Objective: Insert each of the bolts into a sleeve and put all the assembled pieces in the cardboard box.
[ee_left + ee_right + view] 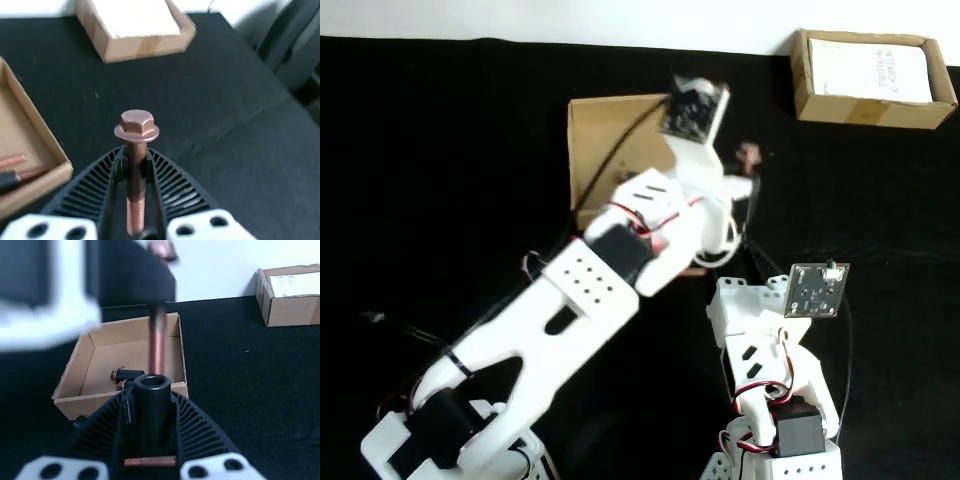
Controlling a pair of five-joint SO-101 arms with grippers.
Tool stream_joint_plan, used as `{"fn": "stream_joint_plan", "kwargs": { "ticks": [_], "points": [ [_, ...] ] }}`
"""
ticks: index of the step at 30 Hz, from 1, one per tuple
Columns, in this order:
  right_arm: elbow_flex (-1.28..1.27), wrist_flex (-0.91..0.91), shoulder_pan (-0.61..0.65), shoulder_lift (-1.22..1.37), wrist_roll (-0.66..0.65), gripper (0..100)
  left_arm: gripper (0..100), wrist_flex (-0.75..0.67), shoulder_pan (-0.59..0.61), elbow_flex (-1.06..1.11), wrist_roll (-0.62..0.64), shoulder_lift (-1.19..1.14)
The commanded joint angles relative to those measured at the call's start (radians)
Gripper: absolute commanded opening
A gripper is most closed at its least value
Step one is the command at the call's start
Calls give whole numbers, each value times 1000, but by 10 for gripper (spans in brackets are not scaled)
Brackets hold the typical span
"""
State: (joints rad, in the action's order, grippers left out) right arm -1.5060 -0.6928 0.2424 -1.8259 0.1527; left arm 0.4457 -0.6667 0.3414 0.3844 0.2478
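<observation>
bolt (pixel 136 131): copper, hex flange head. clamped across its shank by the left gripper (pixel 135 156), with head and threaded end both free of the jaws. judged reason: a free threaded end can be fed downward.

sleeve (pixel 152 386): black tube, upright with its open mouth up. the right gripper (pixel 150 395) is closed around its body. judged reason: the right arm acts as a vice and presents the bore to the bolt.

alignment, from the right wrist view: the bolt shank hangs plumb over the sleeve, head uppermost and tip at the mouth. the tip may have entered the bore, but i cannot tell.

step in hand: insertion, not yet seated. next move needs a straight push down; any tilt could jam the thread on the rim.

location: both parts are held off the table (pixel 440 150), mid-table, just beside the near right corner of the cardboard box (pixel 605 150). being this close keeps the later drop-off short. the box sits toward the table's far edge and holds assembled pieces (pixel 125 375) on its floor.

a second box (pixel 872 72) with white paper inside sits at the far right corner, well apart.

pose: the left arm runs from the near left corner diagonally across the box, with its wrist bent over toward the right arm. the right arm stands at the near edge, folded compactly, with its gripper pointing away from its base.
</observation>
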Motion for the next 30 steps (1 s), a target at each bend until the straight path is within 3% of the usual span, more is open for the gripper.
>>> {"fn": "stream_joint_plan", "kwargs": {
  "ticks": [1,22,30],
  "points": [
    [41,-2,2,-7,8,7,9,-9,-30,8,6,50],
    [1,2,2,-7,8,7,9,-11,28,-81,-2,108],
    [-1,2,5,-7,8,7,9,0,5,-1,5,110]
  ]
}}
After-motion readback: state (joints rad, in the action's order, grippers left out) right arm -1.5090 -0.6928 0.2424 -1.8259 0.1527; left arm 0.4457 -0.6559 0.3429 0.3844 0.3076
